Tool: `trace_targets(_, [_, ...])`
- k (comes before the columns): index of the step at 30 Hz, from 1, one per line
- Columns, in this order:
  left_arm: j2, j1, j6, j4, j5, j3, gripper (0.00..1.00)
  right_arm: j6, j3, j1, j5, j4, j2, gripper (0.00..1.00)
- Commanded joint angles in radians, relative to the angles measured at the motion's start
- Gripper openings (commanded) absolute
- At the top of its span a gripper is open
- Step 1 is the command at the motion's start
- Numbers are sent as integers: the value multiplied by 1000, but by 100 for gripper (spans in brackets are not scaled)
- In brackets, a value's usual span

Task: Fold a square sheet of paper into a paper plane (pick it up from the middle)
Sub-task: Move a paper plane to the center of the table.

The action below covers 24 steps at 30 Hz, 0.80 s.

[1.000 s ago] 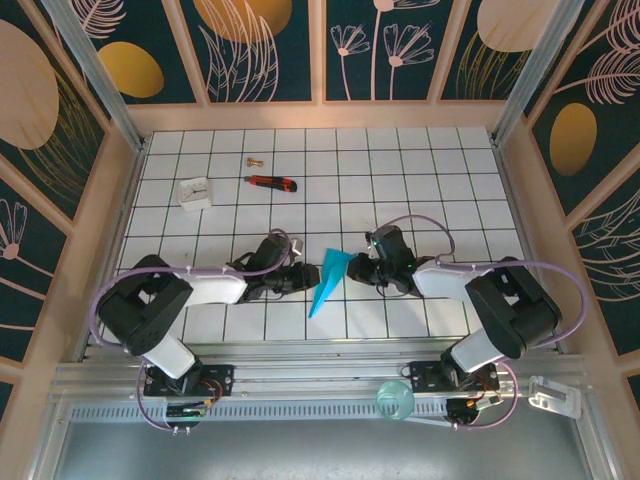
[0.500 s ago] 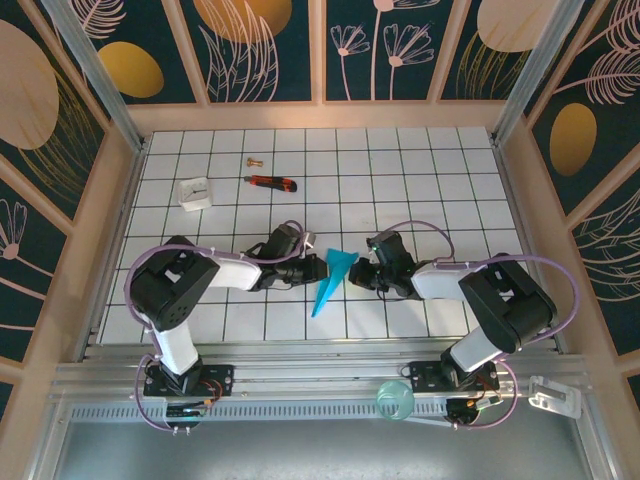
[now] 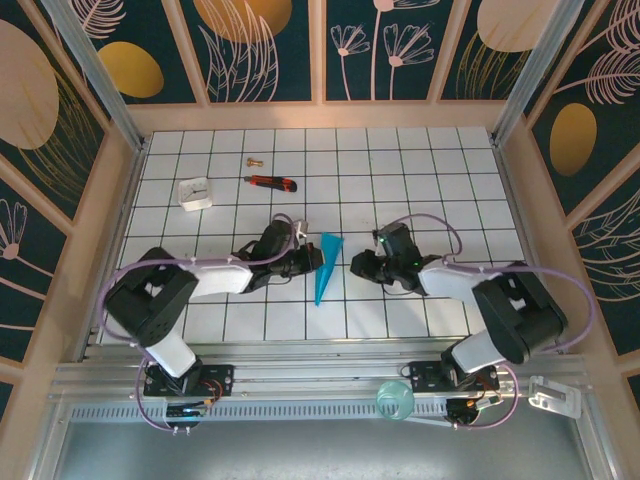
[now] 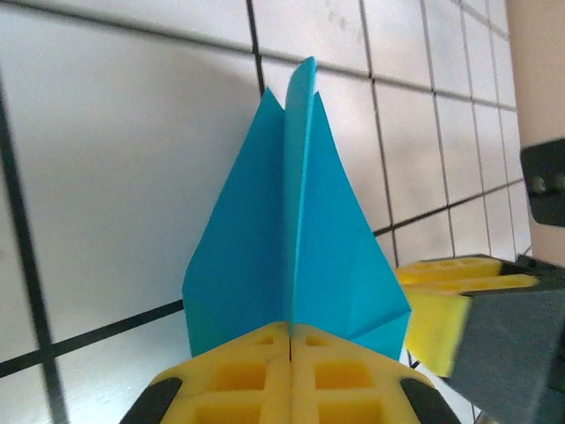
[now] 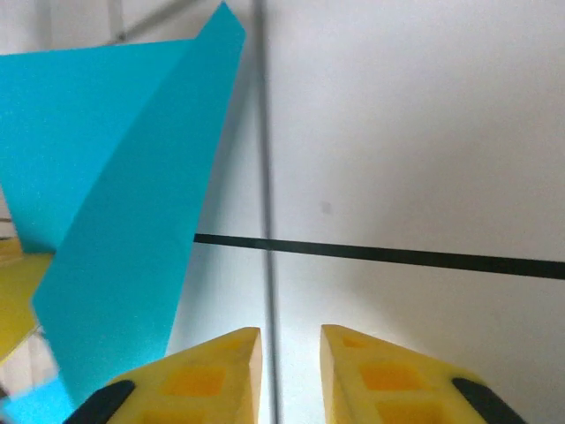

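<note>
Left wrist view: wide end of the slim teal-blue folded paper plane (image 4: 291, 256) is hidden between the pressed-together yellow pads of the left hand (image 4: 290, 334). The bottom edge cuts the pads.

Right wrist view: plane blurred, cut by left and bottom edges. Right hand (image 5: 290, 344) fingertips cut by bottom edge.

Top view: small brass-coloured item (image 3: 251, 160) near far edge of worktop (image 3: 420, 160), left of centre, too small to identify.

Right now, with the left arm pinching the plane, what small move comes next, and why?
Probably move the right arm in slightly toward the plane: the right fingers stand apart over bare tile, the wing just beside them, while the left fingers are shut on the centre crease of the paper plane.
</note>
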Motion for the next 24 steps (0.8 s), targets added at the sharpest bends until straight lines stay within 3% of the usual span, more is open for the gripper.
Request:
trace_targets(1, [-72, -15, 27, -122, -165, -11, 0, 73, -18, 25, -67, 74, -79, 33])
trace_targets(6, [-91, -36, 23, -168, -214, -2, 0, 165, 26, 113, -39, 173, -37, 48])
trace_targets(13, [-83, -60, 21, -178, -225, 3, 0, 174, 117, 168, 18, 168, 94, 50])
trace_targets(18, [-83, -64, 23, -178, -223, 3, 0, 165, 160, 170, 65, 144, 170, 46])
trace_targets(24, [-80, -65, 25, -180, -221, 5, 0, 136, 202, 166, 133, 103, 229, 26])
